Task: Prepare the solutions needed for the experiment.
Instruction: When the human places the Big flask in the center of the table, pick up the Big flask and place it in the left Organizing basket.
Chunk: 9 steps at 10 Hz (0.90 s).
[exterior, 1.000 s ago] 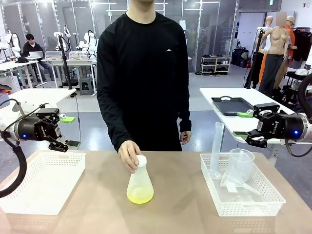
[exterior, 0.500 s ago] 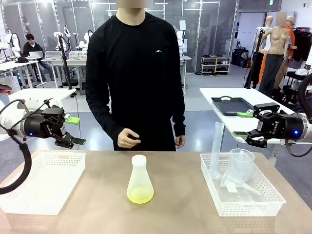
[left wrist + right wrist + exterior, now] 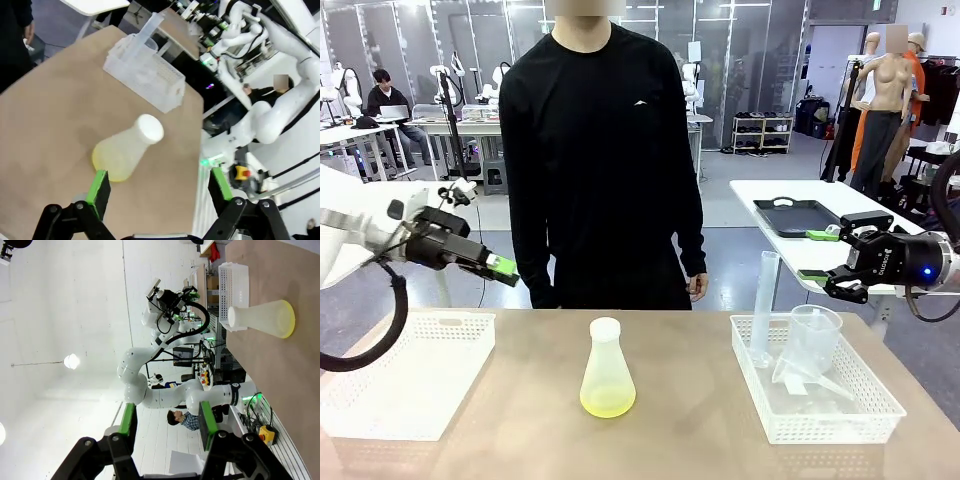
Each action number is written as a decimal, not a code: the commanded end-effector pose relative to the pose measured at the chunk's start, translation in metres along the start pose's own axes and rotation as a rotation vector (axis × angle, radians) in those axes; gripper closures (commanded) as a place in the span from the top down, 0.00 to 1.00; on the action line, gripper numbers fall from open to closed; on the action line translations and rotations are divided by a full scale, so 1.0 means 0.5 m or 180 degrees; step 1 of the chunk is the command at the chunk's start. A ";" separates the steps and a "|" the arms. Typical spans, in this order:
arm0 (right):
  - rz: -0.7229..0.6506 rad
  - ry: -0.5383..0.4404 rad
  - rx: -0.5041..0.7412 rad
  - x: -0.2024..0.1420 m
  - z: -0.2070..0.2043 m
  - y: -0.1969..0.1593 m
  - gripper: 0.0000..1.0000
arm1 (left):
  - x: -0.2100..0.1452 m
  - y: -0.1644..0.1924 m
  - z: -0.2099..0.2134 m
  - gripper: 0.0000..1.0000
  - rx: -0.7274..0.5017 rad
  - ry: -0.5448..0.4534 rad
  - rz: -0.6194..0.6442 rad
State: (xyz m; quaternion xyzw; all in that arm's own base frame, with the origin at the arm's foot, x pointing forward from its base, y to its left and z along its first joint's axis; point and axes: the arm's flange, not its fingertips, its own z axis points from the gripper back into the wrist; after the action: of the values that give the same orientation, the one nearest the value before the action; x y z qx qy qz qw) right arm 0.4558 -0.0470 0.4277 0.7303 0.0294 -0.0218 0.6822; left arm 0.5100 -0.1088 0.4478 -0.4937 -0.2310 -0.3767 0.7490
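A translucent conical flask (image 3: pixel 607 375) with a white cap stands upright at the table's middle, with the pale yellow-green solution (image 3: pixel 607 403) in its bottom. My left gripper (image 3: pixel 500 266) hangs open above the table's left side, up and to the left of the flask. The left wrist view has the flask (image 3: pixel 125 152) ahead of the open left gripper (image 3: pixel 159 186), nothing between the pads. My right gripper (image 3: pixel 817 255) stays open off the table's far right edge. In the right wrist view the flask (image 3: pixel 265 317) stands far from the open right gripper (image 3: pixel 167 420).
A white mesh basket (image 3: pixel 410 372) lies at the left. Another basket (image 3: pixel 840 415) at the right holds a graduated cylinder (image 3: pixel 764 305), a clear beaker (image 3: pixel 814 335) and a funnel. A person (image 3: pixel 605 150) in black stands across the table, hands down.
The person let go of the flask and drew the hand back to the side. My left arm swung right toward the middle. The right arm held still.
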 end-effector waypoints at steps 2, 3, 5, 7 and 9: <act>0.0041 0.0001 0.0068 0.000 0.000 0.002 0.63 | 0.000 0.000 0.000 1.00 0.0000 0.0000 0.0000; 0.0041 0.0001 0.0068 0.000 0.000 0.002 0.63 | 0.000 0.000 0.000 1.00 0.0000 0.0000 0.0000; 0.0041 0.0001 0.0068 0.000 0.000 0.002 0.63 | 0.000 0.000 0.000 1.00 0.0000 0.0000 0.0000; 0.0041 0.0001 0.0068 0.000 0.000 0.002 0.63 | -0.002 0.009 -0.005 1.00 0.0062 0.0022 -0.0028; 0.0041 0.0001 0.0068 0.000 0.000 0.002 0.63 | 0.069 0.106 -0.061 1.00 0.0006 -0.0267 -0.1346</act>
State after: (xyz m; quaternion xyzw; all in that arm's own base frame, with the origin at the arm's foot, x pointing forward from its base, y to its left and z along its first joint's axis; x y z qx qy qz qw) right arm 0.4558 -0.0469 0.4276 0.7303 0.0294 -0.0218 0.6821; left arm 0.5349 -0.1235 0.4423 -0.4572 -0.2950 -0.4434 0.7123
